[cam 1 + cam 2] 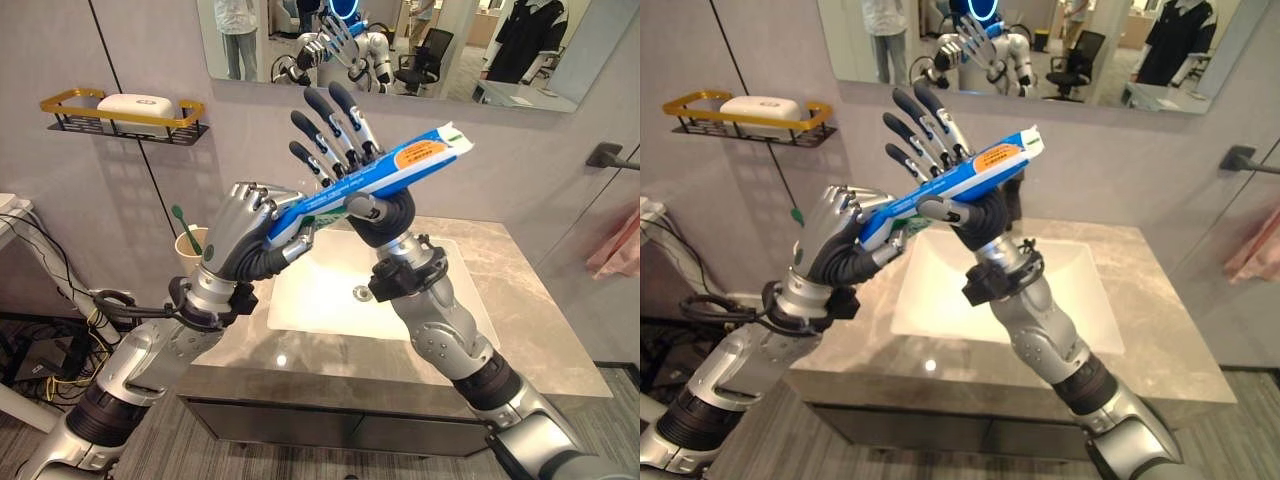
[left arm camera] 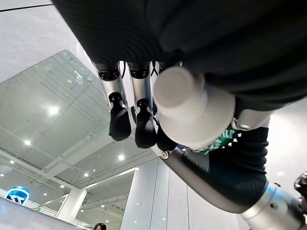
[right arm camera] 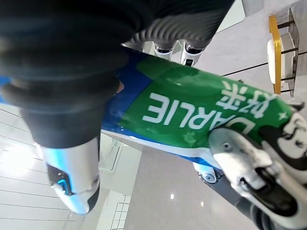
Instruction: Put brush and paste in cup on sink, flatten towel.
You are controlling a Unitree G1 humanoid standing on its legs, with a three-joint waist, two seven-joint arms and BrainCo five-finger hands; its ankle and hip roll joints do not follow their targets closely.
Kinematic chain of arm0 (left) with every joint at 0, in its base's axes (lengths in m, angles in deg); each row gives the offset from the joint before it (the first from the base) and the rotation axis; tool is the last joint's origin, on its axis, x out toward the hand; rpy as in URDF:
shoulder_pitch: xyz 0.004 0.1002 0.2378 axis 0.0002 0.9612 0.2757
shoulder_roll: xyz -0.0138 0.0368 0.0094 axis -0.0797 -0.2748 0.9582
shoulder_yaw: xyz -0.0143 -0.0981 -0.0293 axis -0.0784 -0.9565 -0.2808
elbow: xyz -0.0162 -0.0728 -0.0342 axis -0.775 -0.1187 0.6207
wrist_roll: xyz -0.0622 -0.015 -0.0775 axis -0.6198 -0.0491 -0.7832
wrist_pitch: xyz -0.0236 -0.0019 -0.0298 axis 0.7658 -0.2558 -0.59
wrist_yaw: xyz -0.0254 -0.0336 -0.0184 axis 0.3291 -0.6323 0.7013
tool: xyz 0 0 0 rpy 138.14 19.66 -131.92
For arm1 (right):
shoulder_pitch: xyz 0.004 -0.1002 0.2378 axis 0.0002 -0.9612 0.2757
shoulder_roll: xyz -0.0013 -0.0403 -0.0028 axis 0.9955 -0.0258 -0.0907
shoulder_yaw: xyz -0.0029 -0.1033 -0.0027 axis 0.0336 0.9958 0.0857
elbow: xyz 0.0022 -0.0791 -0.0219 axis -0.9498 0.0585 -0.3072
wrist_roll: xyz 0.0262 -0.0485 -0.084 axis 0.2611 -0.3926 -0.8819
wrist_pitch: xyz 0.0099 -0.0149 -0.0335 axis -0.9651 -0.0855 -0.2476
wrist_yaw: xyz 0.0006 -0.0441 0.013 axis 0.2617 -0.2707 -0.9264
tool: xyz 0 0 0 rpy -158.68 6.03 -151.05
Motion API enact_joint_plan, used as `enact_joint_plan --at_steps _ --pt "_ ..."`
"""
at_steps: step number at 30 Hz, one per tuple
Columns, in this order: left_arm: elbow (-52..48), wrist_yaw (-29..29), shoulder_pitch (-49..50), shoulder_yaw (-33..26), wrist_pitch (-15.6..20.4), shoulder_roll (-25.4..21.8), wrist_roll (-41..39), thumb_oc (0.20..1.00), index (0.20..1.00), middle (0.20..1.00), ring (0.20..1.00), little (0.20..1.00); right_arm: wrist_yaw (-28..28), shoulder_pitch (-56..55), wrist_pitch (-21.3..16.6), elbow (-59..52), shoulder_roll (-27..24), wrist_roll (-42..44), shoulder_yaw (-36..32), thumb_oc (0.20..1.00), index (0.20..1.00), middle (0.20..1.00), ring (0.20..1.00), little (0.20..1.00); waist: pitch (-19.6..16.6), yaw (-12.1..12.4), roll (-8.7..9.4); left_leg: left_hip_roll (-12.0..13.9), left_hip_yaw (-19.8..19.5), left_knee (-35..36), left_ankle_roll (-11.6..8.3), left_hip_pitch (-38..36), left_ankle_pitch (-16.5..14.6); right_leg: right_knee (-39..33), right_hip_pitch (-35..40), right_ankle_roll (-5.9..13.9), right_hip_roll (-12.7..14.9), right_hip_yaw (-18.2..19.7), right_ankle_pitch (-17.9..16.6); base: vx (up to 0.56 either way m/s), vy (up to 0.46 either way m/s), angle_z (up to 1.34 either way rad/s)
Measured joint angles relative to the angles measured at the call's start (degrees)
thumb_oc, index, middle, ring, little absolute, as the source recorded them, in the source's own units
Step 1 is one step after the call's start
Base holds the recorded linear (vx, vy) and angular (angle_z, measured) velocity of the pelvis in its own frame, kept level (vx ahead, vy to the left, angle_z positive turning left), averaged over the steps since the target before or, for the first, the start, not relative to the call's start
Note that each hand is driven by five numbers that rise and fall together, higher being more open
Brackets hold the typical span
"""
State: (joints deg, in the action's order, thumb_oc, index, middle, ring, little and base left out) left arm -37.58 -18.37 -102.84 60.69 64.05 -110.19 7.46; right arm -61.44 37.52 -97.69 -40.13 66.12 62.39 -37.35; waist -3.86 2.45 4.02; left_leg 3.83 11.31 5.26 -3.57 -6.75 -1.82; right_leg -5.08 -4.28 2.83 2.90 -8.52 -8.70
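Note:
A blue, white and orange toothpaste tube (image 1: 420,160) is held slanted in the air above the sink basin (image 1: 330,300). My left hand (image 1: 235,235) is curled round its lower cap end, and the white cap (image 2: 187,108) shows in the left wrist view. My right hand (image 1: 385,215) stands behind the tube's middle with fingers straight and spread upward, its thumb (image 1: 365,207) open, not yet gripping the tube (image 3: 192,110). A beige cup (image 1: 190,245) with a green toothbrush (image 1: 178,218) in it stands on the counter's back left. A pink towel (image 1: 615,245) hangs at the far right.
The grey stone counter (image 1: 510,300) surrounds the white basin. A gold-railed wall shelf (image 1: 125,115) with a white soap box is up left. A dark towel bar (image 1: 605,155) is on the right wall, and a mirror (image 1: 450,50) hangs above.

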Motion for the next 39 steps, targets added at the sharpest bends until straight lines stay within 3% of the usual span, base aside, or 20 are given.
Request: enact_joint_plan --at_steps 1,2,3,16,17,18,19,30,34,39 --pt "0.1 0.1 0.0 0.1 0.0 0.0 0.0 0.2 0.2 0.2 0.2 0.2 -0.2 0.0 0.0 0.0 0.0 0.0 0.0 0.89 0.89 0.89 0.89 0.89 0.0 0.0 0.0 0.0 0.0 0.0 0.0 0.0 0.0 0.0 0.0 -0.03 0.0 0.0 0.0 0.0 0.0 0.0" --pt "0.2 0.3 0.0 0.1 0.0 0.0 0.0 0.2 0.2 0.2 0.2 0.2 -0.6 0.0 0.0 0.0 0.0 0.1 0.0 0.432 0.432 0.432 0.432 0.432 0.0 0.0 -0.01 0.0 0.0 0.0 0.01 0.0 0.0 0.0 0.0 -0.05 0.0 0.0 0.0 0.0 0.0 0.0" --pt "0.4 0.4 0.0 0.1 0.0 0.0 0.0 0.2 0.2 0.2 0.2 0.2 -0.8 0.0 0.0 0.0 0.0 0.2 0.0 0.2 0.2 0.2 0.2 0.2 0.0 0.0 -0.02 0.0 0.0 0.0 0.01 0.0 0.0 0.0 0.0 -0.05 0.0 0.0 0.0 0.0 0.0 0.0" --pt "2.3 1.2 4.7 2.2 0.6 2.9 -1.9 0.2 0.2 0.2 0.2 0.2 -1.2 -2.2 0.0 0.9 1.2 0.6 2.0 0.2 0.2 0.2 0.2 0.2 -0.4 0.1 -0.66 -0.1 -0.2 0.0 0.02 0.0 0.0 0.0 0.1 -0.23 0.1 0.0 -0.2 0.0 0.0 0.0" --pt "2.3 1.2 5.2 2.3 0.6 3.1 -2.2 0.256 0.256 0.256 0.256 0.256 -1.3 -2.4 0.0 1.0 1.2 0.6 2.1 0.2 0.2 0.2 0.2 0.2 -0.4 0.1 -0.67 -0.1 -0.2 0.0 0.02 0.0 0.0 0.0 0.1 -0.23 0.1 0.0 -0.2 0.0 0.0 0.0" --pt "2.4 1.4 5.5 2.3 0.6 3.2 -2.2 0.429 0.429 0.429 0.429 0.429 -1.5 -2.6 0.0 1.1 1.2 0.6 2.2 0.2 0.2 0.2 0.2 0.2 -0.4 0.1 -0.67 -0.1 -0.2 -0.1 0.02 0.0 0.0 0.0 0.1 -0.23 0.1 0.0 -0.1 0.0 0.0 0.0" --pt "2.4 2.0 6.3 2.2 0.4 3.3 -2.7 1.0 1.0 1.0 1.0 1.0 -2.3 -2.7 0.0 1.1 1.3 0.5 2.2 0.2 0.2 0.2 0.2 0.2 -0.5 0.1 -0.74 -0.1 -0.3 -0.2 0.02 0.1 0.0 0.0 0.1 -0.2 0.1 -0.1 -0.1 0.0 0.0 0.0" --pt "9.1 4.6 18.7 3.4 -3.3 7.6 -11.3 1.0 1.0 1.0 1.0 1.0 -9.7 -4.6 -1.2 1.4 1.5 -0.9 0.0 0.2 0.2 0.2 0.2 0.2 -1.1 1.1 -1.42 -0.2 -2.8 -0.4 0.07 1.5 0.1 0.0 0.3 -0.11 0.7 -2.5 0.2 -0.01 0.009 0.11" --pt "9.1 6.4 19.2 3.9 -3.3 6.5 -13.6 1.0 1.0 1.0 1.0 1.0 -12.2 -3.4 -2.1 3.0 2.1 -2.4 -1.6 0.2 0.2 0.2 0.2 0.2 -0.9 3.3 -1.27 -0.4 -4.0 -0.3 0.2 2.1 0.3 0.0 0.3 -0.05 1.1 -3.4 0.3 -0.02 0.006 0.16" --pt "9.2 8.2 23.5 2.0 -3.2 1.8 -16.8 1.0 1.0 1.0 1.0 1.0 -16.2 4.6 -2.6 9.4 1.4 -6.2 -3.6 0.2 0.2 0.2 0.2 0.2 0.1 4.7 -0.36 -0.3 -5.9 -0.4 0.08 3.0 0.8 0.0 0.2 -0.05 1.2 -5.4 0.5 -0.01 0.008 0.18"
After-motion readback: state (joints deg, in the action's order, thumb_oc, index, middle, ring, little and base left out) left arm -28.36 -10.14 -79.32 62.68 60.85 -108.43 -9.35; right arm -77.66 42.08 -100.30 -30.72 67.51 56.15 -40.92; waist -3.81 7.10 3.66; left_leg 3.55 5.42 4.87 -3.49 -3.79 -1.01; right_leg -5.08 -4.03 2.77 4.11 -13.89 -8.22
